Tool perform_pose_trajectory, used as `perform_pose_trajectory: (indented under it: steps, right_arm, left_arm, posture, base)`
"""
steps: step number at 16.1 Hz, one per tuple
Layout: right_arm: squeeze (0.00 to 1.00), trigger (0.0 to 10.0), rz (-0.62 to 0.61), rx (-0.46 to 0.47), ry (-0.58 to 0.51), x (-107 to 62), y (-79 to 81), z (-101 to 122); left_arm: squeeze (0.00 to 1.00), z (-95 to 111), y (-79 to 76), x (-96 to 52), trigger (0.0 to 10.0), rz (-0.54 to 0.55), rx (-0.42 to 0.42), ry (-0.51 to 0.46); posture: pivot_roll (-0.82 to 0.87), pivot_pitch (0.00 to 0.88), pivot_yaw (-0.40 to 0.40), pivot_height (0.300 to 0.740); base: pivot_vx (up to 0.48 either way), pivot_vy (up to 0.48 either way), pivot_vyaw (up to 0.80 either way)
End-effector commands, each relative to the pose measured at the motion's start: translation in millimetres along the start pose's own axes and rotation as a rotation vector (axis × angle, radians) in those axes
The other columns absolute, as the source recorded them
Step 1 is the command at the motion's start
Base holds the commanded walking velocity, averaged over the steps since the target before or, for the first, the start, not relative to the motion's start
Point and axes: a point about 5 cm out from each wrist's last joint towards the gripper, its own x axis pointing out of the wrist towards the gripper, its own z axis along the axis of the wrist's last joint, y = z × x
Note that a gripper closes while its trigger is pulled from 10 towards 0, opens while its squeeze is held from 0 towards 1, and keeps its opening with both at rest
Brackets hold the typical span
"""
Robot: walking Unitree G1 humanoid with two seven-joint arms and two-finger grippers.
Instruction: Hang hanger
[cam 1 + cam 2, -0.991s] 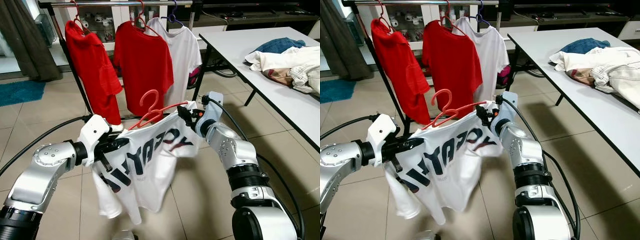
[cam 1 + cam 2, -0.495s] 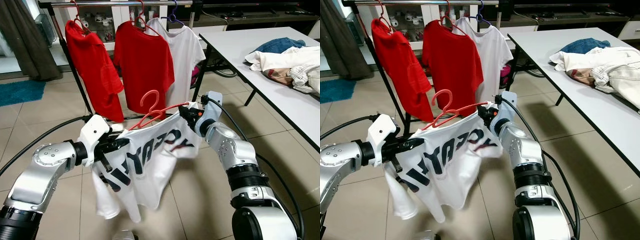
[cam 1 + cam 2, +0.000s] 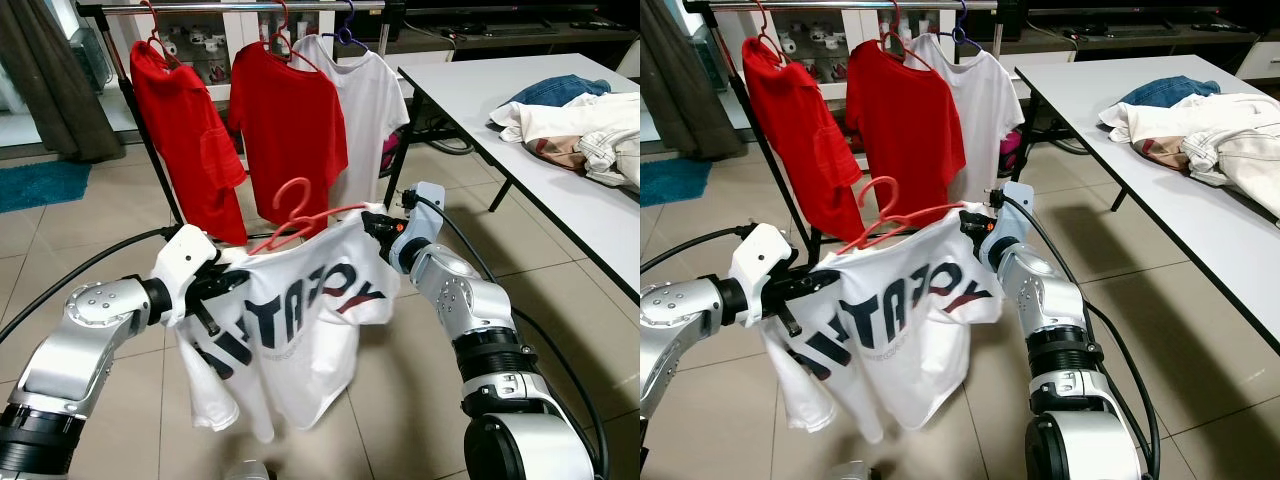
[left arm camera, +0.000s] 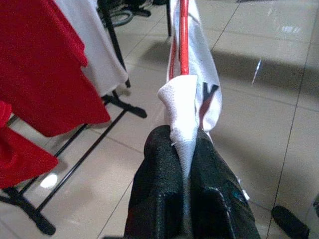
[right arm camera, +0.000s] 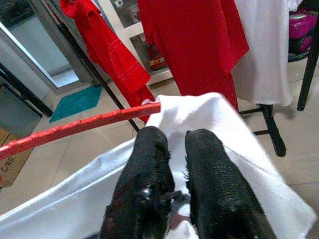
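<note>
Clothes rack (image 3: 240, 8) at the back, w/ a silver rail carrying two red shirts (image 3: 290, 120) and a white shirt (image 3: 365, 100), each on its own hanger. Free rail looks scarce; judging by the spacing, the gap between the left red shirt and the middle one seems the likeliest slot. Desk (image 3: 470, 90) off to the right, holding a heap of clothes (image 3: 580, 125), well apart from the work.

White printed T-shirt (image 3: 290, 330) hangs in front of the robot, between both arms, short of the rack and below rail height. It is stretched by its shoulders so the body drapes free of the floor and the neck stays open around the hanger.

Red hanger (image 3: 300, 212) sits inside that shirt. Long axis runs roughly left-right, tilted: lower at the left end, higher toward the right. Hook pokes up out of the collar, pointing up and toward the rack, so prob. ready to catch the rail once lifted.

Left hand (image 4: 184, 164): fingers pressed together, pinching the shirt's shoulder fabric, w/ the hanger arm running straight out beyond it. Right hand (image 5: 177, 164): fingers close together, bunched cloth between them at the other shoulder, hanger end just beside.
</note>
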Motion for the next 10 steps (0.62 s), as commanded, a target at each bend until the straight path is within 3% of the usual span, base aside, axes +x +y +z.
perform_pose_trajectory:
  steps: [1,5,6,7,8,9,10]
  right_arm:
    - [0.0,0.0,0.013,0.011,-0.048,-1.2,2.2,11.4]
    - [0.0,0.0,0.013,0.021,-0.073,-1.8,2.7,18.1]
    - [0.0,0.6,0.033,-0.015,-0.02,-1.0,5.7,10.8]
    - [0.0,10.0,0.057,-0.039,0.034,-0.7,8.8,1.5]
    - [0.31,10.0,0.067,-0.033,0.068,-1.3,10.8,-5.9]
    - [1.0,10.0,0.059,-0.036,0.075,-1.5,10.7,-8.2]
    - [1.0,10.0,0.053,-0.029,0.076,-1.5,11.1,-10.1]
  left_arm:
    - [0.0,6.9,4.8,-1.3,0.0,0.017,0.046,-0.005]
    - [0.0,2.3,2.5,-1.3,0.0,0.009,0.056,0.019]
    - [0.0,3.1,3.2,-1.1,0.0,0.015,0.054,0.012]
    - [0.0,3.6,3.5,-0.9,0.0,0.018,0.054,0.009]
    - [0.0,4.0,3.4,-0.6,0.0,0.018,0.054,0.007]
    - [0.0,4.1,3.2,-0.5,0.0,0.017,0.053,0.005]
    - [0.0,4.6,2.5,-0.4,0.0,0.012,0.051,0.001]
  posture:
    - [0.07,0.0,0.01,0.74]
    - [0.06,0.0,0.008,0.74]
    - [0.06,0.0,0.005,0.74]
    - [0.06,0.0,0.004,0.74]
    - [0.06,0.0,0.004,0.74]
    - [0.07,0.0,0.003,0.74]
    - [0.07,0.0,0.002,0.74]
  base:
    - [0.0,0.0,0.0]
    - [0.0,0.0,0.0]
    - [0.0,0.0,0.0]
    - [0.0,0.0,0.0]
    - [0.0,0.0,0.0]
    - [0.0,0.0,0.0]
    - [0.0,0.0,0.0]
